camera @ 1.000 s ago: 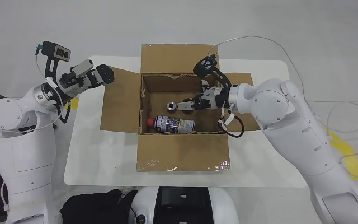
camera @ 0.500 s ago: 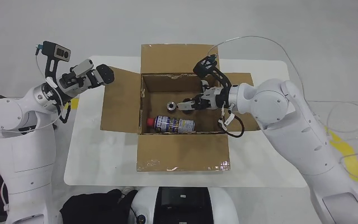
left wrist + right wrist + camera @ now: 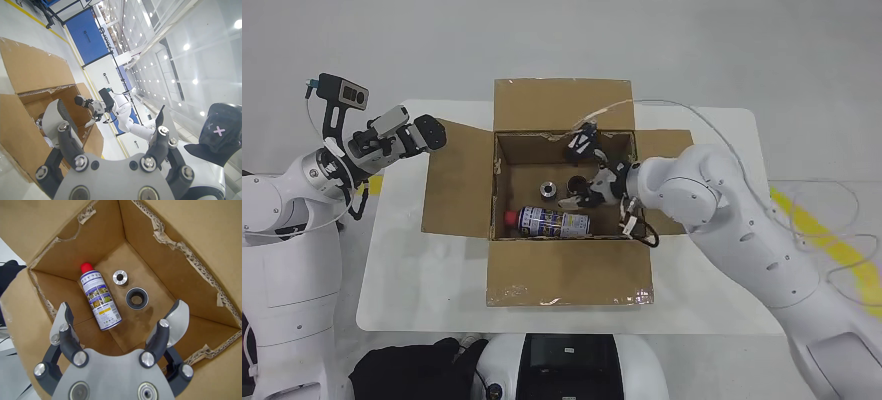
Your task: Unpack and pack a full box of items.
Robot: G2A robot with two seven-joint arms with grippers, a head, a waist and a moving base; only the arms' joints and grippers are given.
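Unpacking step; right tool point(image 3: 122, 305) hung spread above box point(image 3: 570, 268) midway between desk's side edges; spray can point(image 3: 100, 298) lay on box floor beside black ring point(image 3: 137, 307); best move looked straight descent, straddling can's middle crosswise, clear of torn walls; left tool point(image 3: 110, 106) spread inside desk's left edge.

**Bright, even light from above; lamp glare in one wrist view**

In the top view the white table point(image 3: 402, 260) is lit brightly and evenly from overhead, with almost no shadow on it. The inside of the box point(image 3: 567, 270) is darker than its spread flaps. In the left wrist view, rows of ceiling lamps point(image 3: 186, 46) show as white discs with pale haloes, and straight lines bow toward the frame's edges. In the right wrist view light reaches the box floor. The metal ring point(image 3: 119, 277) shines bright on its face, the spray can point(image 3: 100, 298) has a soft sheen, and the box walls bend outward near the corners.
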